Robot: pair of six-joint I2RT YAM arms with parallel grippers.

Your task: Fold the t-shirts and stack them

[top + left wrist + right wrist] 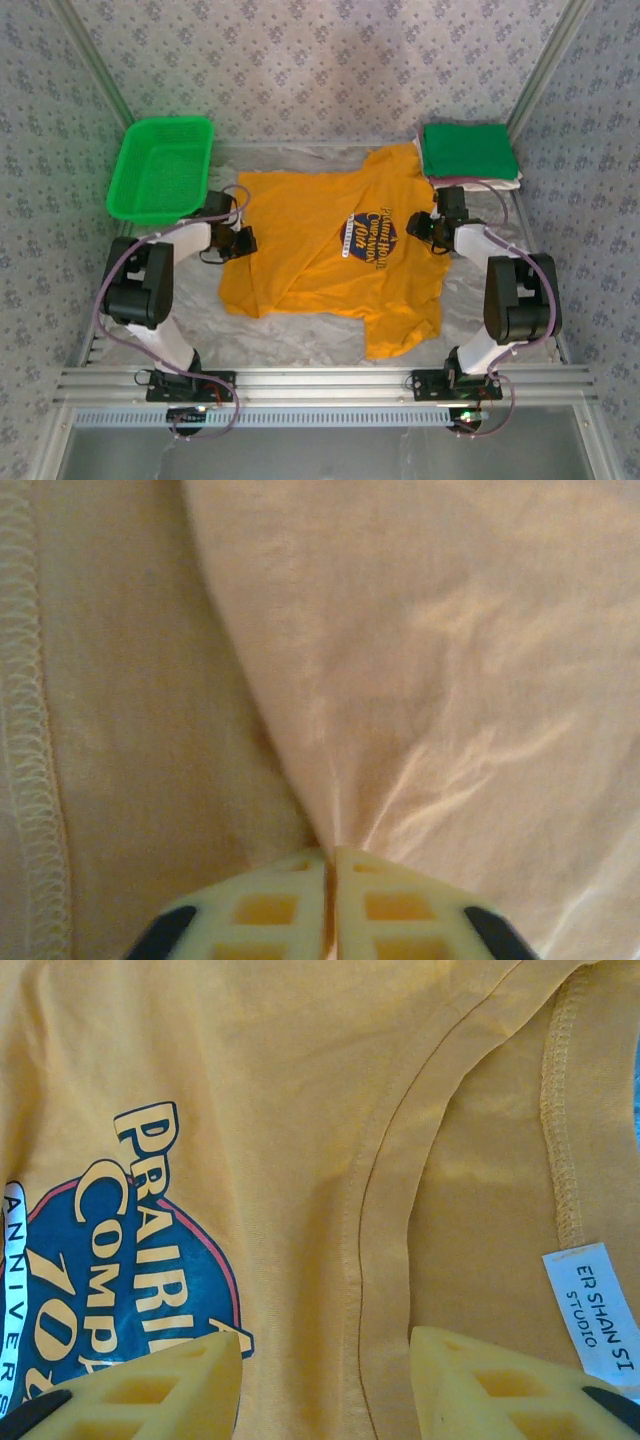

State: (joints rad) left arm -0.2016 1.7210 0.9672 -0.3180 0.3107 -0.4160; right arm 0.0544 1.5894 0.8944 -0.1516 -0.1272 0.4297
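Observation:
An orange-yellow t-shirt [320, 250] lies spread on the table, its dark blue print [372, 238] toward the right. My left gripper [238, 243] is at the shirt's left edge. In the left wrist view its jaws [330, 856] are shut, pinching a fold of the orange cloth [420, 680]. My right gripper [416, 226] hovers at the shirt's right side, open. In the right wrist view its fingers [325, 1365] straddle the collar seam [375, 1190], with the print [110, 1270] to the left and a white neck label [590, 1305] to the right. Folded t-shirts [467, 150], green on top, are stacked at the back right.
A green mesh basket [160, 168] stands at the back left, close to my left arm. Patterned walls close in the table on three sides. A crinkled clear sheet [300, 340] covers the table under the shirt.

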